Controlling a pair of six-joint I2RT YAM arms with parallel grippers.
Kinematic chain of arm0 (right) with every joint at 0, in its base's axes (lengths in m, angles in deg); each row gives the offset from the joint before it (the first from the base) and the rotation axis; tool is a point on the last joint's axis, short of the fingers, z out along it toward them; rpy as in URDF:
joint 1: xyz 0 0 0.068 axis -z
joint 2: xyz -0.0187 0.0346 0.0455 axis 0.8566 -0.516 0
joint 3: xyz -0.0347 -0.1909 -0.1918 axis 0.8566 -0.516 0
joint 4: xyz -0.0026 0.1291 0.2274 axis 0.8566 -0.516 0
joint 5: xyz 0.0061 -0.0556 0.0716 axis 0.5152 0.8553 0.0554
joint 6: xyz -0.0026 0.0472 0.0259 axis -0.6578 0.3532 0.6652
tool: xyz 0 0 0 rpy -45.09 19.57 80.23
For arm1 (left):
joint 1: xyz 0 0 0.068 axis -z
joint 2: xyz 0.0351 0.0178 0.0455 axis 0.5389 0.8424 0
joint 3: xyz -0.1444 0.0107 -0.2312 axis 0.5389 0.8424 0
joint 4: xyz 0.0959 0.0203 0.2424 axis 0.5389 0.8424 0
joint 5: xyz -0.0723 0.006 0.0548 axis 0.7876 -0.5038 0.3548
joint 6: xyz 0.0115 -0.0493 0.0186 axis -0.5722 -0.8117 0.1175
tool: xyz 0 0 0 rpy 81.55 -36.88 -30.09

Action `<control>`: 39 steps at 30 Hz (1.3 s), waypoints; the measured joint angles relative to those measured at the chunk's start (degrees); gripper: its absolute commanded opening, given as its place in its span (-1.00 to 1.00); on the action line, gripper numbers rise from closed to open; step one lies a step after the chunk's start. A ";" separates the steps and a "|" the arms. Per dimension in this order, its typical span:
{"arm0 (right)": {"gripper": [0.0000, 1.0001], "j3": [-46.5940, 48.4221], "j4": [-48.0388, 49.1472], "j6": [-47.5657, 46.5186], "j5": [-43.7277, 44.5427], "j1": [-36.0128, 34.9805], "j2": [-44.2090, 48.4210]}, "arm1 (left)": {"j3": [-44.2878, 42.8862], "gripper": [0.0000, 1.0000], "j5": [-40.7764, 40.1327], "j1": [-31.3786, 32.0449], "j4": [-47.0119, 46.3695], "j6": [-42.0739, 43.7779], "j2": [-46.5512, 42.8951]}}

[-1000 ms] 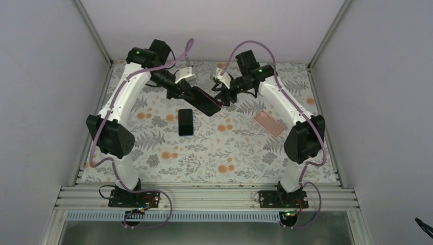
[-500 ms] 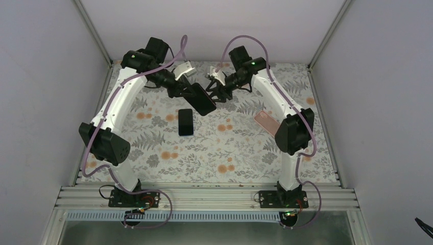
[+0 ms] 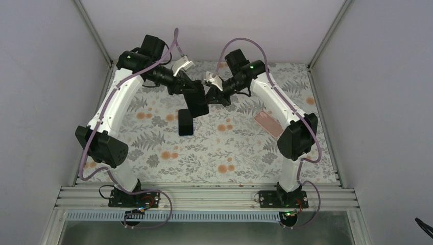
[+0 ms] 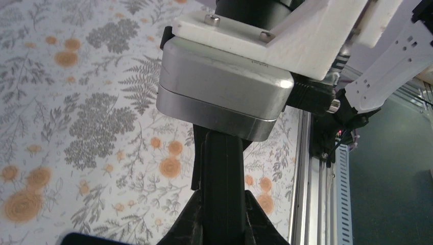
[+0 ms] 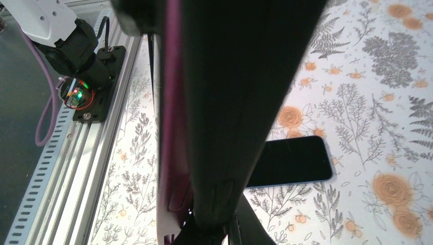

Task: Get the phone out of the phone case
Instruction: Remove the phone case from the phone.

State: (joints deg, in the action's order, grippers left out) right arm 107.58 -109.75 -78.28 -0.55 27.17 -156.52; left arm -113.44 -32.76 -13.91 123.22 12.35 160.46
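Looking down on the floral table (image 3: 230,153), I've got the phone (image 3: 196,103) up in the air between both arms, toward the far side. It's a light, stiff, glossy slab, so slippery. The phone case (image 5: 173,127) shows a magenta rim that should flex, I think; it's blurred this close. Left gripper (image 4: 220,224) pinches one end, right gripper (image 5: 212,229) is clamped on a long side edge. I'd grip rim, not glass.
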 measured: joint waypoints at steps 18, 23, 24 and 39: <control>-0.93 -3.06 -2.62 1.49 -14.21 5.81 0.59 | -0.20 0.50 2.86 0.57 -23.37 2.67 0.92; -0.93 -5.35 0.13 6.12 -16.92 10.54 0.59 | 1.03 0.68 1.01 0.48 -27.15 3.58 0.61; -0.94 -5.86 1.25 7.63 -16.83 11.54 0.59 | 1.40 0.68 0.52 0.39 -27.15 3.78 0.50; -0.93 -6.60 22.84 39.56 -5.66 19.96 -4.07 | 16.74 0.83 -18.95 9.94 -40.94 5.86 -16.65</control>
State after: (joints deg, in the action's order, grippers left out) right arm 100.98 -86.91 -38.71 -6.21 47.12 -160.58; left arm -96.70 -51.71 -3.96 82.28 18.21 143.80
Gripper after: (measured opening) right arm 0.036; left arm 0.919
